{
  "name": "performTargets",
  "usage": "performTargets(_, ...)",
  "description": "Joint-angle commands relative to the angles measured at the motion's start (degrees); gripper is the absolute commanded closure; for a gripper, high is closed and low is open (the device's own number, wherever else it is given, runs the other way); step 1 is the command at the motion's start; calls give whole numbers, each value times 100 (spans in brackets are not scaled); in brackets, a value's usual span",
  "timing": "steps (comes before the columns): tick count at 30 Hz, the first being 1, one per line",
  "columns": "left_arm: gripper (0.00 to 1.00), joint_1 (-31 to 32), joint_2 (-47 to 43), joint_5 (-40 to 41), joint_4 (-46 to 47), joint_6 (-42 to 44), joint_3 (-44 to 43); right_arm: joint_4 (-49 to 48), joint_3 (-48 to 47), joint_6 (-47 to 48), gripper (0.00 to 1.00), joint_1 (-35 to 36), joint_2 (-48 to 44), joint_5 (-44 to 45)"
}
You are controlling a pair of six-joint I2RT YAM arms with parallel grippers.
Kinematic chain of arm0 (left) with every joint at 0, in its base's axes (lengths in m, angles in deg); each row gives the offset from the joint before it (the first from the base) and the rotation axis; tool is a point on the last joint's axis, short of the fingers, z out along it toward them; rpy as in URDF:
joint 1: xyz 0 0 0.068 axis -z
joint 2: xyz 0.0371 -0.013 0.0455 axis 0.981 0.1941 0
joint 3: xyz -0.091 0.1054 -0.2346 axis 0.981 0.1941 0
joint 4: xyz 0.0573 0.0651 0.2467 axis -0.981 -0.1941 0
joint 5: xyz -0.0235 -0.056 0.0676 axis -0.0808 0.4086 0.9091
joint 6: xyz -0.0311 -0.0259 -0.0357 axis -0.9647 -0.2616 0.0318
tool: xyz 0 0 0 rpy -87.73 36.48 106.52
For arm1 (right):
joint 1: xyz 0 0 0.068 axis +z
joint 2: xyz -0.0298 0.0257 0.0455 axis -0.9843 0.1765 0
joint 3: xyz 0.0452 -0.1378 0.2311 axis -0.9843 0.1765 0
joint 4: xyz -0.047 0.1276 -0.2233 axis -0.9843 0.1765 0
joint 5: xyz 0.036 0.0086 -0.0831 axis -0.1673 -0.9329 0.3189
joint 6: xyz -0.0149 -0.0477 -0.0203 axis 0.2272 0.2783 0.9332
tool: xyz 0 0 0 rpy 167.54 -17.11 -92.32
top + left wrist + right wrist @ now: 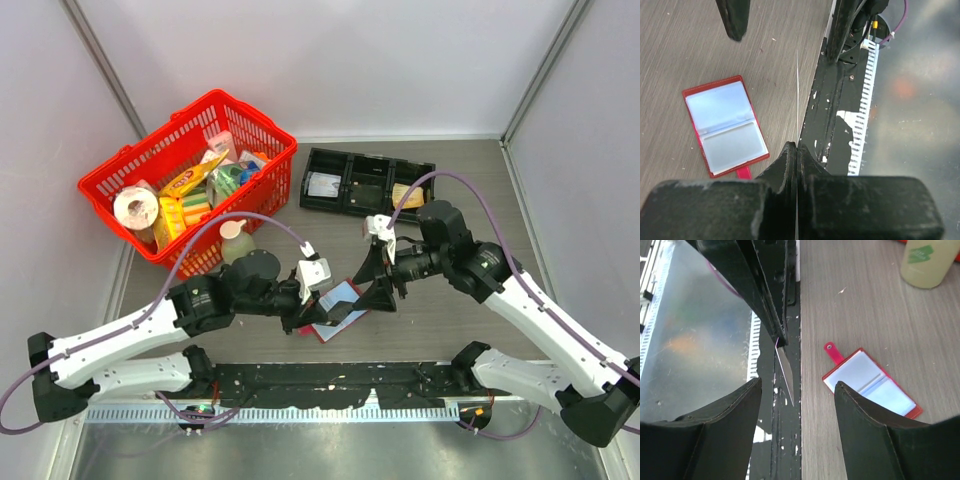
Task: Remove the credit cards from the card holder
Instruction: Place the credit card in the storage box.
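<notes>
The card holder (pixel 340 298) lies open on the table between my two grippers, red-edged with pale blue clear sleeves up; it also shows in the left wrist view (pixel 725 125) and the right wrist view (pixel 870 382). My left gripper (pixel 797 146) is shut on a thin greyish credit card (pixel 785 372), seen edge-on as a fine line (pixel 797 90), held above the holder. My right gripper (pixel 797 405) is open and empty, hovering just right of the holder, facing the left gripper (pixel 325 312).
A red basket (pixel 125 165) of groceries stands at the back left, with a pale bottle (pixel 235 240) in front of it. A black three-compartment tray (pixel 365 205) sits at the back centre. The black base rail (pixel 330 380) runs along the near edge.
</notes>
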Motion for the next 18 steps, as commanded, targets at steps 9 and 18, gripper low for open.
performTargets(9, 100, 6, 413, -304, -520, 759, -832, 588, -217, 617, 48, 372, 340, -207)
performTargets(18, 83, -256, 379, 834, -635, 768, -973, 45, -190, -41, 99, 294, 437, 645)
